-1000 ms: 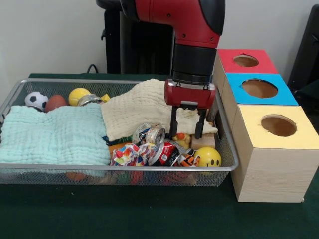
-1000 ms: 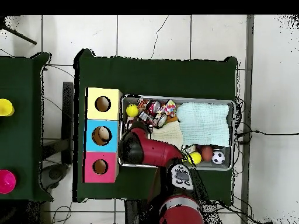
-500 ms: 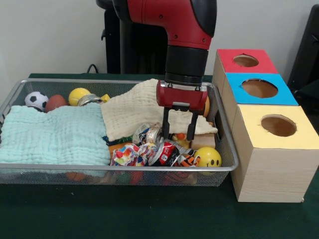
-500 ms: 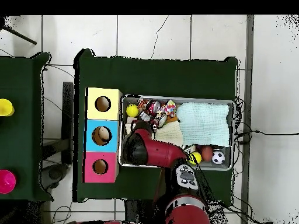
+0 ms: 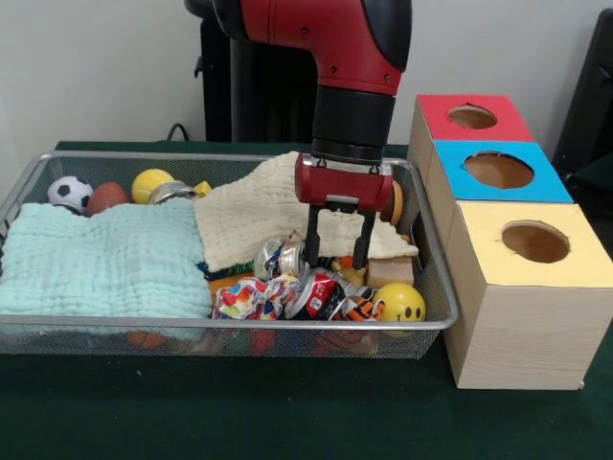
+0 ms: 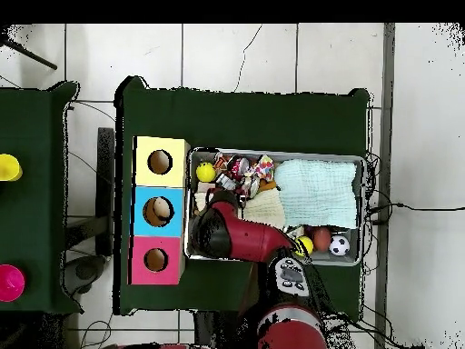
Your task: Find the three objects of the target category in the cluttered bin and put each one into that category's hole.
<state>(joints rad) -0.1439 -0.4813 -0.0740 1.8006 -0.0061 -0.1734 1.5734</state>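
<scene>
The silver wire-mesh bin (image 5: 230,324) lies on the green table and also shows in the overhead view (image 6: 363,164). My gripper (image 5: 336,261) hangs open and empty inside the bin's right part, its fingertips (image 5: 313,251) just above the cream cloth's front edge and the crushed cans (image 5: 287,257). A bit of the yellow duck (image 5: 347,271) with orange on it shows low between the fingers, among the clutter. The teddy bear and any third plush are hidden. In the overhead view the arm (image 6: 238,234) covers the gripper.
A mint cloth (image 5: 105,254) and a cream cloth (image 5: 254,206) cover much of the bin. Balls lie at back left (image 5: 69,192); a smiley ball (image 5: 399,302), a wooden block (image 5: 390,272) and a wrapper (image 5: 251,297) lie at front right. Red (image 5: 469,117), blue (image 5: 498,171) and yellow (image 5: 532,244) hole boxes stand right.
My gripper has moved toward the picture's left in the front view, from over the wooden block to over the cans and cloth edge. It stayed open. The clutter has not moved.
</scene>
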